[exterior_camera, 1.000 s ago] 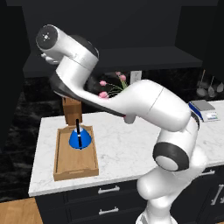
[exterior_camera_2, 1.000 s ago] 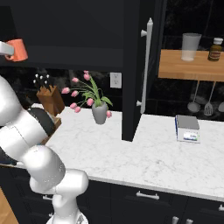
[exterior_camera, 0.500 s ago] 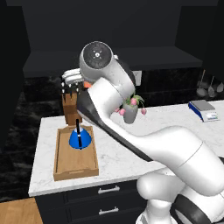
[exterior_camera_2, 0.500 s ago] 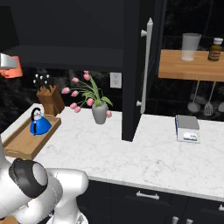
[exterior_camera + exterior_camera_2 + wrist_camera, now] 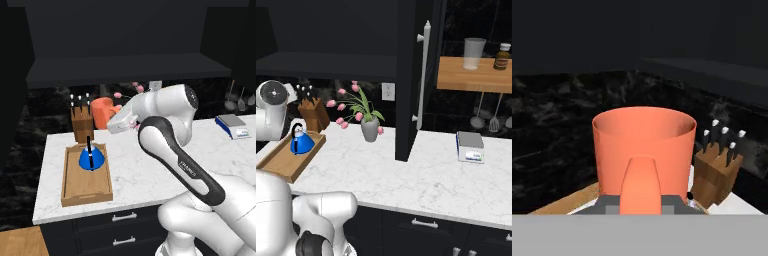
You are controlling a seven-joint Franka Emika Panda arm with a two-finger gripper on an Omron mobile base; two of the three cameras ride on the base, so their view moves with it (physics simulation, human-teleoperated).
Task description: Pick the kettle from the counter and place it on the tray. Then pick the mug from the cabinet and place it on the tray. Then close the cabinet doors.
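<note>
The orange-red mug (image 5: 102,112) hangs in the air just right of the knife block, above the back of the counter (image 5: 135,172), and my gripper (image 5: 112,118) is shut on it. In the hand view the mug (image 5: 643,145) is close up, its handle (image 5: 640,187) towards the camera. The blue kettle (image 5: 91,159) (image 5: 301,143) stands upright at the far end of the wooden tray (image 5: 85,189) (image 5: 280,163), in front of and below the mug. The cabinet (image 5: 125,70) is open, its dark shelf bare. One cabinet door (image 5: 407,85) stands swung out, silver bar handle (image 5: 422,75) showing.
A wooden knife block (image 5: 82,128) (image 5: 716,170) stands just behind the tray. A grey vase of pink tulips (image 5: 369,128) sits mid-counter, a small scale (image 5: 471,147) to the right. A wooden shelf (image 5: 473,75) carries a glass and a bottle. My arm crosses above the counter.
The arm has swung down from cabinet height, bringing the mug lower and to the right until it hangs beside the knife block. Kettle and tray have not moved.
</note>
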